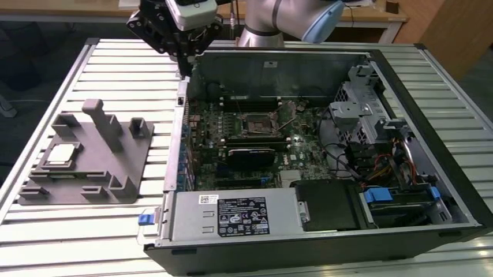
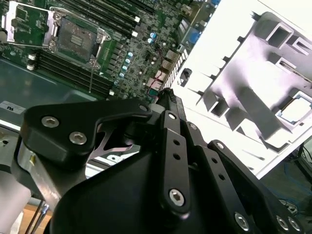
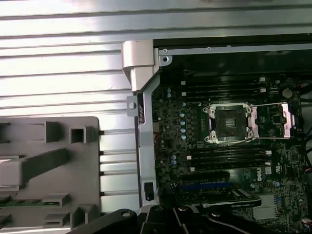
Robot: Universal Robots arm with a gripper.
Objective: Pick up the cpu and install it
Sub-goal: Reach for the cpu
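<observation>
The cpu (image 1: 62,154) is a small silver-grey square lying flat in a recess of the grey fixture (image 1: 115,173), on the exterior view's left; the second wrist view shows the cpu (image 2: 296,108) too. My gripper (image 1: 186,68) hangs above the far left corner of the open computer case (image 1: 431,115), well away from the cpu. Its fingers (image 2: 168,97) meet at the tips with nothing between them. The motherboard socket (image 3: 229,124) stands open and bare, its metal load plate (image 3: 282,122) flipped aside; the socket (image 1: 258,122) lies in the case's middle.
The fixture (image 3: 48,165) has upright posts and blocks beside the cpu's recess. Inside the case are memory slots, a black graphics card (image 1: 250,157), a drive cage (image 1: 362,109), cables and a power supply (image 1: 231,214). All rest on a slatted metal table (image 1: 92,242).
</observation>
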